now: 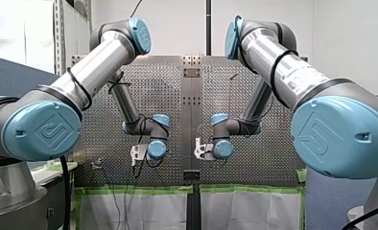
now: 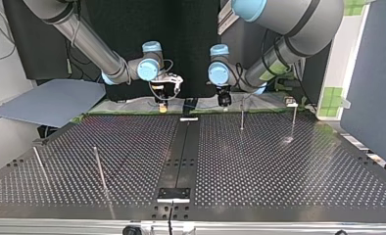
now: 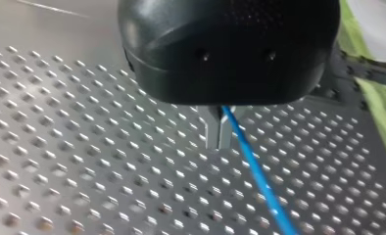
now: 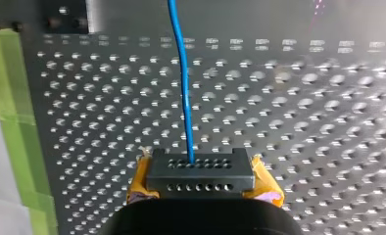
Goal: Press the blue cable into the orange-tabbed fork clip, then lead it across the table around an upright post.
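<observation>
Perforated table (image 2: pixel 279 166) lies under both arms. Blue cable (image 3: pixel 252 169) is pinched between the pressed-together metal fingers of my left gripper (image 3: pixel 218 134) and trails off beyond their tips. My right gripper (image 4: pixel 200 171), yellow-padded, pinches it too, the cable running straight ahead.

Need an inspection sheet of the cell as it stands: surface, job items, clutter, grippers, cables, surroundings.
Surface: perforated table, bare metal with a dark centre strip.
Job's things: blue cable runs above the table; four upright posts, two on each half in the top view; fork clip not made out in any view.
Clutter: one small white piece at the strip's far end.
Grippers: left gripper, metal fingers, looks closed on the cable; right gripper, yellow pads, looks closed on it too.
Cables: black cables strapped along the arms.
Surroundings: green tape along the table edge; grey board at the top view's left.
</observation>
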Robot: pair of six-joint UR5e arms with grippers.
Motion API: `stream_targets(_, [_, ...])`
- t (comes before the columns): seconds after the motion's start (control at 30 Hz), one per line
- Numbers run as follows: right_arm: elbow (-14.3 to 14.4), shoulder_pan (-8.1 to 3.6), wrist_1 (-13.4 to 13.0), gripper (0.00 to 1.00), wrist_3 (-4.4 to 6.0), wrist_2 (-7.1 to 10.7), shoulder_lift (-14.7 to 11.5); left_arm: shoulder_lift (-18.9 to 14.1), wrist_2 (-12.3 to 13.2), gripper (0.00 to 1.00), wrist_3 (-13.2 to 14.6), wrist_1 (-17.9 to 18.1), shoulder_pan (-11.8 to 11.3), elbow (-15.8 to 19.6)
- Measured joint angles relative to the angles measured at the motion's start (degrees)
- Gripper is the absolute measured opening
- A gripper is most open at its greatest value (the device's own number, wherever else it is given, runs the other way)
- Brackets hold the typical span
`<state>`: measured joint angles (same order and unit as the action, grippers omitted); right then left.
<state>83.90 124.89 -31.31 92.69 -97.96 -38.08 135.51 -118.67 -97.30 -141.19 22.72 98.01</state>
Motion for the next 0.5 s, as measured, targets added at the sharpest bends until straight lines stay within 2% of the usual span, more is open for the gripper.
stream_targets(0.23, [-0.05, 0.17, 4.06, 0.00, 0.71, 0.20, -4.36, -3.79, -0.35, 0.00, -0.14, -3.45, 1.99, 0.03])
stream_targets(0.5, [-0.08, 0.25, 6.38, 0.00, 1.02, 0.37, -9.11, -8.07, -1.49, 0.00, -0.97, -7.47, 3.14, 0.04])
